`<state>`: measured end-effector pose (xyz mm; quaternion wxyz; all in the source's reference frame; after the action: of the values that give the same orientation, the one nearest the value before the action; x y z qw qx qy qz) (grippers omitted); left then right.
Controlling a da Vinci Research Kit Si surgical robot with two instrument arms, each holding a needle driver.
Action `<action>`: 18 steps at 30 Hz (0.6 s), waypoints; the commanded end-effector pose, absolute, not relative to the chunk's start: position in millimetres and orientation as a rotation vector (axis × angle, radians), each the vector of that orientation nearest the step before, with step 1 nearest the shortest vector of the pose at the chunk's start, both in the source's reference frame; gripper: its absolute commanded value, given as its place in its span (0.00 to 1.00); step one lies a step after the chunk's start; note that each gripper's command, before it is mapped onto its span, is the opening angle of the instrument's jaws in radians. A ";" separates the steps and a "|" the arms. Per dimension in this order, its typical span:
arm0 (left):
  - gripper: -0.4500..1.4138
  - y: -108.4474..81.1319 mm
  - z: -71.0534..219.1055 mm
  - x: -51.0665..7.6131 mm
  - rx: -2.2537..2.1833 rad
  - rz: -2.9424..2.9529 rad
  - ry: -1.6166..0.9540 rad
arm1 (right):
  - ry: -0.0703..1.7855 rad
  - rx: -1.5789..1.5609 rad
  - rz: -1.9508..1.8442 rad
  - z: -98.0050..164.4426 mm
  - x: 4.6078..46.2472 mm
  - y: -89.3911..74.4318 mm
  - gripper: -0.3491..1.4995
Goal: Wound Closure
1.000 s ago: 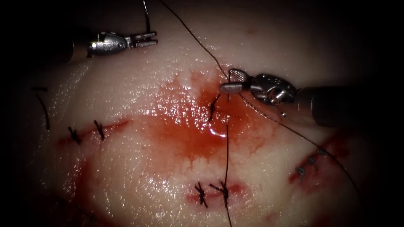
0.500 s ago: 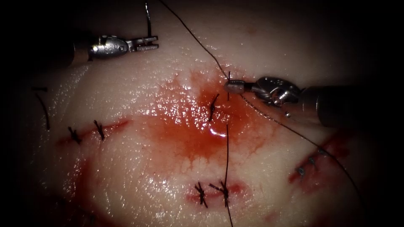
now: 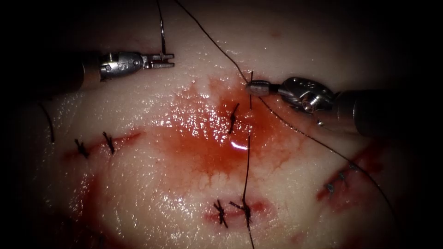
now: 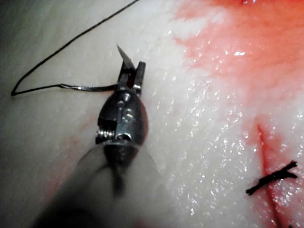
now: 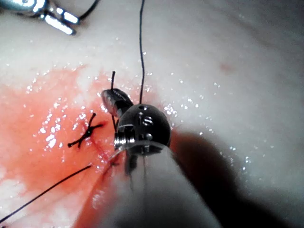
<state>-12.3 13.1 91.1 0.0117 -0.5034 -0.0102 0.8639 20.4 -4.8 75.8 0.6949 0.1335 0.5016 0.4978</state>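
Endoscope view: left tool [image 3: 161, 60] fingers grasp needle [image 3: 161, 32]; right tool [image 3: 257, 87] clenched on thread [image 3: 251, 79].

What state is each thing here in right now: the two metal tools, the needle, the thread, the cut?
Left tool: jaws shut on the needle.
Needle: held near its tip, outside the tissue.
Right tool: jaws shut on the thread.
Thread: run through the tissue; a strand stands up from a stitch.
Cut: stitched, wet with red fluid.
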 end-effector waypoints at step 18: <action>0.75 13.6 90.6 -12.3 -1.348 2.597 -0.036 | 1.206 0.270 1.059 74.9 21.1 -4.3 0.70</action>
<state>-11.6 13.1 89.6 0.1132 -0.4502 -0.0082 0.8857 20.4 -4.0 74.2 0.6861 0.1180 0.5411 0.4718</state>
